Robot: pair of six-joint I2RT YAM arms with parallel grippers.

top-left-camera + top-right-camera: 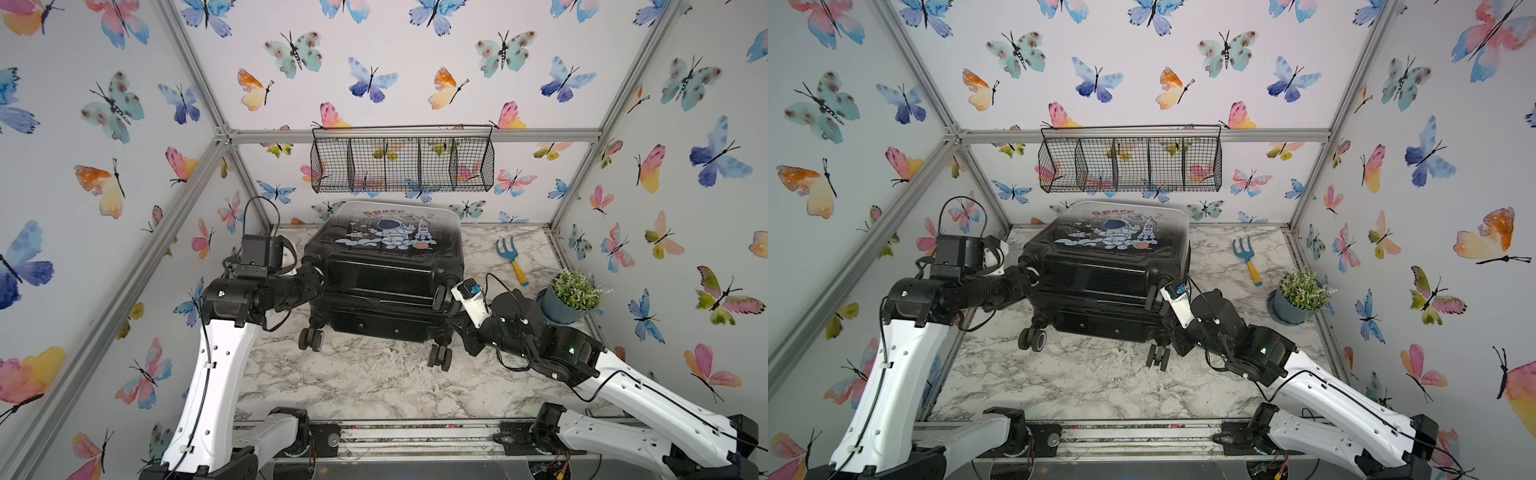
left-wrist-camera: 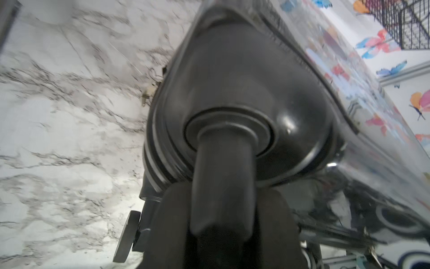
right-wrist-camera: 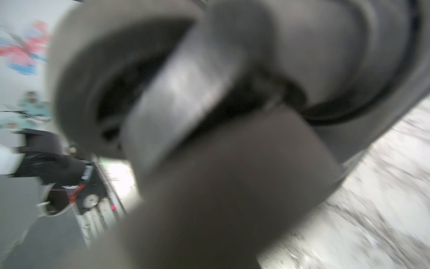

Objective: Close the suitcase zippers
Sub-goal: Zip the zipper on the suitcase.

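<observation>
Print-up toward 12 o'clock, its wheel end held off the table, the suitcase runs 12 to 6, wheels at 6. The left gripper, at its 9, has its opening hidden; the right gripper, at its 4, is closed, its wrist view blurred.

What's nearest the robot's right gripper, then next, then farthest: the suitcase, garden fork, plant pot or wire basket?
In a top view:
1. suitcase: the right gripper sits against it.
2. garden fork and plant pot, farther right: too close to call.
3. wire basket, up on the back wall.
</observation>
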